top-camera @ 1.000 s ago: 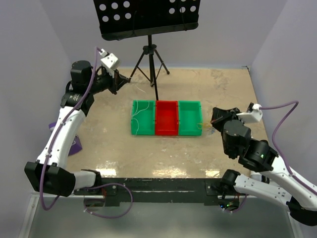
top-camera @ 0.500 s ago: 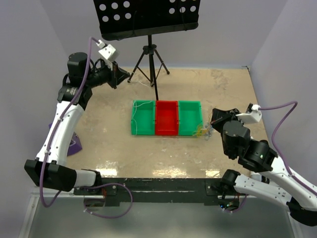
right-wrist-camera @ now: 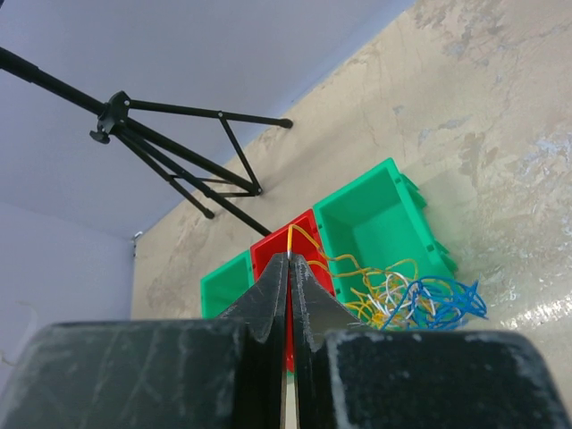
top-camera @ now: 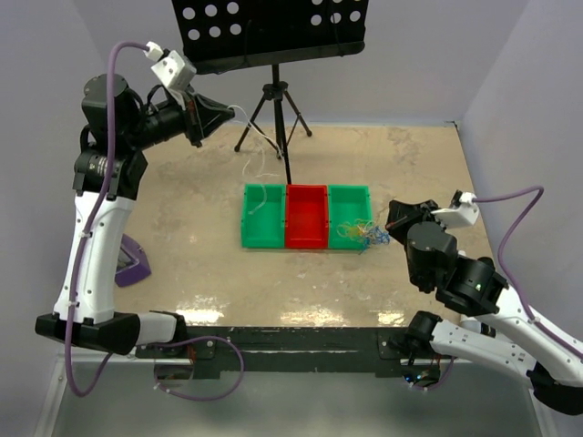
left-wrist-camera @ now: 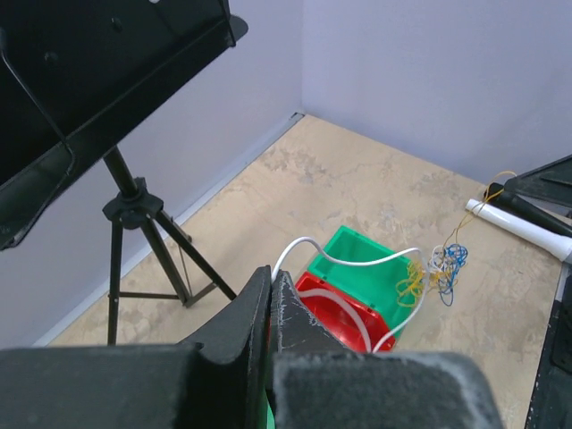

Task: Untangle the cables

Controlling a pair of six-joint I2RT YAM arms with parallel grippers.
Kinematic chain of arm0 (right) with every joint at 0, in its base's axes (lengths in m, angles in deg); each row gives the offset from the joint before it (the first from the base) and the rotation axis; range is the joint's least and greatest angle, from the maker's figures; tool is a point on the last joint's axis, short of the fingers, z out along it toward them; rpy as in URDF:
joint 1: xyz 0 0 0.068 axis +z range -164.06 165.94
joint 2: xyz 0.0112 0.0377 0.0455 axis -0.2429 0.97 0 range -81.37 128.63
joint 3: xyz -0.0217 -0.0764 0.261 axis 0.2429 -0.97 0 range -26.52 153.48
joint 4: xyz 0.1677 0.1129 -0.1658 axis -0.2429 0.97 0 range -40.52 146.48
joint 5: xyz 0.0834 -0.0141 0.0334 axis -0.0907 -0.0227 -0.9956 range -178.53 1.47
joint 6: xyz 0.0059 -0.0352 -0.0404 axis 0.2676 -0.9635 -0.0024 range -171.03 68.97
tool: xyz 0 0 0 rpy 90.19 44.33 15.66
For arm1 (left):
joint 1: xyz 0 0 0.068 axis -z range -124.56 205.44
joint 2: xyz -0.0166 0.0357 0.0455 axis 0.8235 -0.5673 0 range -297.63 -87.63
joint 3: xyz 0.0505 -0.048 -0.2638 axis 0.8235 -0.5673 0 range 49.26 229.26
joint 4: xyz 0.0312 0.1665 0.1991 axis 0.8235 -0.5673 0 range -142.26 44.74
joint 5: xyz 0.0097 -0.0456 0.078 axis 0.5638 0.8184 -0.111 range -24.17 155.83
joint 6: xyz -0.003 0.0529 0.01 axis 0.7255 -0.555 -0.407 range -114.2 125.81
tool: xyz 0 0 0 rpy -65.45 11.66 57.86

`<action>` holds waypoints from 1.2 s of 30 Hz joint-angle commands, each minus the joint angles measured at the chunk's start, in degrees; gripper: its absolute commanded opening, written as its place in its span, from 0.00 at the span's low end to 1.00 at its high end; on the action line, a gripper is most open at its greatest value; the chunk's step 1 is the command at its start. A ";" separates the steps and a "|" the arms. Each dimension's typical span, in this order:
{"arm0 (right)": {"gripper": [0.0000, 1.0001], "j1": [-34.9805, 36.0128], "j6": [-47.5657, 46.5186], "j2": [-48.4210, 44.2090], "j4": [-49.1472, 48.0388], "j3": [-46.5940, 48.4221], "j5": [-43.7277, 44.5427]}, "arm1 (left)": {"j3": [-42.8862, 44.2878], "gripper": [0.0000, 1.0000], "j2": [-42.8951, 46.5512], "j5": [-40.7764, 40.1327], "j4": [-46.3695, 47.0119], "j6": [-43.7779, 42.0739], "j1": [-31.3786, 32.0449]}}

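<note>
The cables are a small clump [top-camera: 361, 234] of blue, yellow and white strands hanging in the air above the right edge of the right green bin [top-camera: 348, 202]. My left gripper [top-camera: 219, 113] is raised high at the back left. It is shut on a white strand [left-wrist-camera: 357, 264] that arcs down to the clump [left-wrist-camera: 436, 268]. My right gripper [top-camera: 392, 218] is raised well above the table, just right of the bins, and is shut on the end of a yellow strand [right-wrist-camera: 308, 239] that leads into the clump [right-wrist-camera: 402, 304].
Three bins stand in a row mid-table: left green [top-camera: 262, 238], red [top-camera: 306, 240] and right green. A black music stand on a tripod [top-camera: 275, 96] stands at the back. A purple object [top-camera: 133, 264] lies by the left arm. Walls close in on three sides.
My left arm rose, drawing the white strand up. The clump shifted left in the air, over the right green bin. My right arm barely moved.
</note>
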 commanded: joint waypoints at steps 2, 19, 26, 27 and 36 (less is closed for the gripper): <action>0.00 -0.03 1.00 -0.77 -1.10 -0.21 -0.36 | -4.97 0.00 0.86 -0.89 0.36 0.26 0.28; 0.00 -0.03 0.91 -2.09 -1.45 -1.79 -1.06 | -20.89 0.00 1.13 -0.10 9.68 2.46 0.36; 0.00 -0.03 0.47 -2.70 -2.41 -3.72 -2.82 | -22.04 0.00 0.34 -1.16 10.13 2.02 0.37; 0.00 -0.03 0.65 -2.96 -2.33 -3.99 -3.17 | -22.30 0.00 0.42 -1.33 10.13 1.93 0.37; 0.00 -0.03 1.53 -6.65 -0.57 -5.13 -5.63 | -28.44 0.00 0.07 -4.41 13.98 -0.71 0.37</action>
